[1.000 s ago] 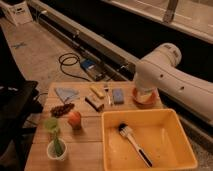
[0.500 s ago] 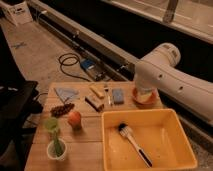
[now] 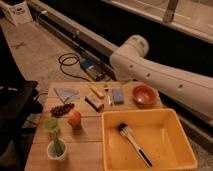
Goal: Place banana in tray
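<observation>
The banana (image 3: 96,91) is a small pale-yellow piece lying near the back of the wooden table (image 3: 85,150), between a blue cloth and a blue sponge. In front and to the right stands the tray (image 3: 172,135), a large yellow bin with a dark-bristled brush (image 3: 132,141) inside. My gripper is out of view. Only my white arm (image 3: 165,75) shows, reaching in from the right behind the table, with its rounded joint above the table's back edge.
Beside the banana lie a brown block (image 3: 94,102), a blue sponge (image 3: 118,96) and an orange bowl (image 3: 145,95). Further left are a blue cloth (image 3: 66,94), a dark cluster (image 3: 62,109), an orange fruit (image 3: 74,119) and a potted plant (image 3: 56,145). A cable (image 3: 70,62) lies on the floor behind.
My arm's rounded joint has swung to the left, and the orange bowl it partly covered now shows in full. The things on the table have not moved.
</observation>
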